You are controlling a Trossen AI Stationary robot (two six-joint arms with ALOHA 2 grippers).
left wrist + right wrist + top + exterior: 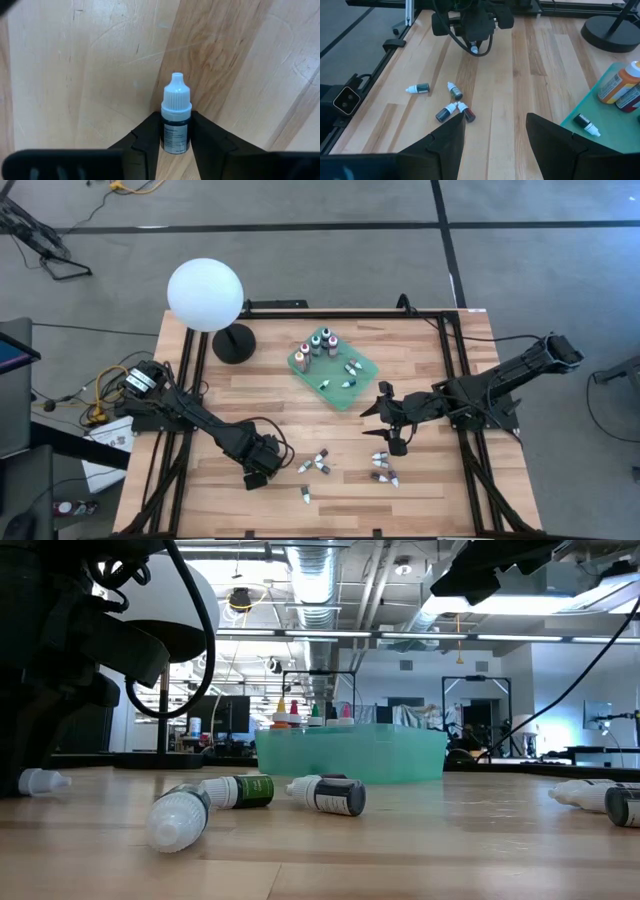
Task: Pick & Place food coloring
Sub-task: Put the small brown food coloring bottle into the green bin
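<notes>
The green tray (362, 385) already holds about 9 pieces of food coloring: 5 larger bottles (318, 344) standing at its lamp-side corner and a few small tubes lying flat. Left outside it on the wooden table (450, 480) are roughly 9 more, in 2 loose clusters on the side of the tray away from the lamp, so the job looks about half done.

The left gripper (262, 468), well apart from the tray, is clamped on a small white-capped bottle (175, 120). The left wrist view shows that grip most clearly (from above the bottle is hidden under the gripper). The right gripper (391, 422) hovers just beside the tray, fingers spread and empty, which its own wrist view confirms.
</notes>
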